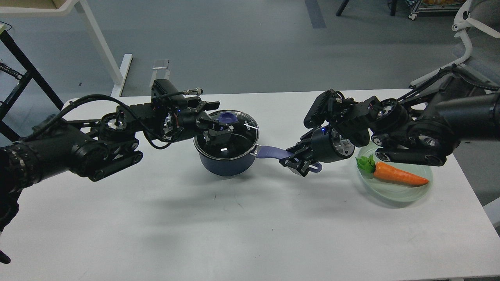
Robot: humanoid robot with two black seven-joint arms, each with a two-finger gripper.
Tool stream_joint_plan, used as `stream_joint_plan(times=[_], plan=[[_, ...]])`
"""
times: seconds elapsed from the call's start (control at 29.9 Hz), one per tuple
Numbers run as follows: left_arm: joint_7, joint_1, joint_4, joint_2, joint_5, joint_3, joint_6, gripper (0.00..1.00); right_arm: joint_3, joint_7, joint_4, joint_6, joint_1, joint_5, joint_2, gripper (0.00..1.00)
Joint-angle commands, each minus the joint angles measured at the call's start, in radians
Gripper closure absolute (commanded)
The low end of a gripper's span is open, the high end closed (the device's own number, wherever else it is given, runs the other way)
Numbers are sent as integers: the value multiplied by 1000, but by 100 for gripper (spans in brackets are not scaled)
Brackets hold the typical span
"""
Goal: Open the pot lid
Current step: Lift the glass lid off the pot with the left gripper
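On the white table [218, 218], just below your left pincer [220, 124], sits the pot [224, 164], a dark navy saucepan with the lid [238, 134] still seated flat on its rim. The lid is a clear glass disc with a steel edge, and its periwinkle-blue knob [226, 117] stands at the centre, partly hidden by the pincer. Your left pincer reaches in from the left at that knob, its fingers spread to either side of it and not yet clenched on it, as far as the view shows; whether the pads already touch the knob cannot be told. This is the relation the lift turns on: the knob lies just to the right of the left pincer, so the left arm is clearly the nearer one for the lid. The pot's long handle [269, 151] runs from the pot toward your right, and your right pincer [299, 162] sits at its far end, clenched around it, which should steady the pot. Beyond the right pincer, farther to your right and partly under the right arm, a pale green plate [402, 193] carries a toy carrot [398, 175]; it lies well apart from the pot. By my judgement the next move is closing the left pincer on the knob, then raising it straight up.
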Motion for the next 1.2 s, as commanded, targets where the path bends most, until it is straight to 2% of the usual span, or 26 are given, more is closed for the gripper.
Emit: stream_joint_plan(times=[0.0,0.2,0.54,0.64,0.84,1.0,1.17], plan=[[1,1,-5,-1,0,3,0,11,0,0,-2,0,2,0,0,79],[-1,8,1,-1,-2,12,3,18,0,0,0,0,0,0,-1,79],[-2,7,1,1,0,26,12,55,1,0,-2,0,2,0,0,79],[-2,4,0,2,-2,24,13,63,1,0,-2,0,0,0,0,79],[-13,-31,-43,48,-8,14,16,63,1,0,-2,0,0,0,-6,79],[-25,-93,-89,157,-9,14,21,63,1,0,-2,0,0,0,-6,79],[-48,-82,-97,306,-3,24,46,63,1,0,-2,-2,0,0,-3,79]])
